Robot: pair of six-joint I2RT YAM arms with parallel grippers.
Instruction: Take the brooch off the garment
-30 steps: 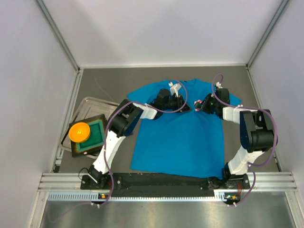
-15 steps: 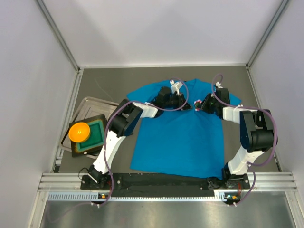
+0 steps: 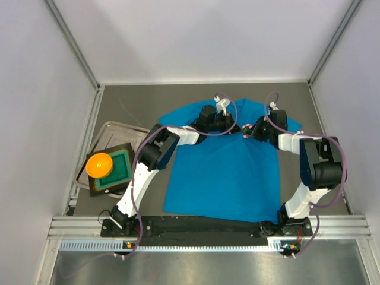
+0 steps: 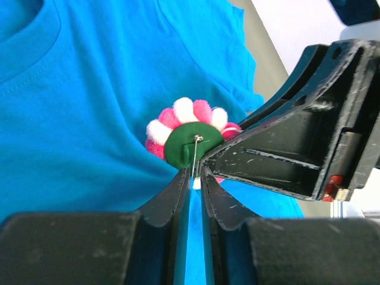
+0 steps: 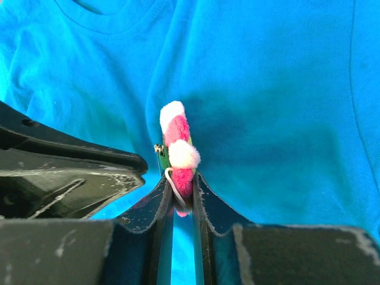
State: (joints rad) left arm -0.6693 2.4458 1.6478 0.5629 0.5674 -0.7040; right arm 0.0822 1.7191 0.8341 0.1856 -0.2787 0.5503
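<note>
The blue T-shirt [image 3: 225, 160] lies flat on the table. The brooch [image 3: 246, 129], with pink and white pompom petals and a green felt back, stands on edge on the shirt's chest. My right gripper [image 5: 180, 189] is shut on the brooch [image 5: 178, 151], pinching its lower petals. My left gripper [image 4: 193, 178] is shut on the brooch's thin metal pin; the green back [image 4: 190, 145] faces it. In the top view the left gripper [image 3: 237, 127] and the right gripper [image 3: 249, 130] meet at the brooch. The yellow centre is hidden.
A metal tray [image 3: 113, 135] at the left holds a green-rimmed dark box [image 3: 114, 169] with an orange bowl [image 3: 99, 164] on it. Grey walls enclose the table on three sides.
The left gripper has shifted slightly up and right, toward the shirt's collar side, closing in on the brooch. The right arm has hardly moved.
</note>
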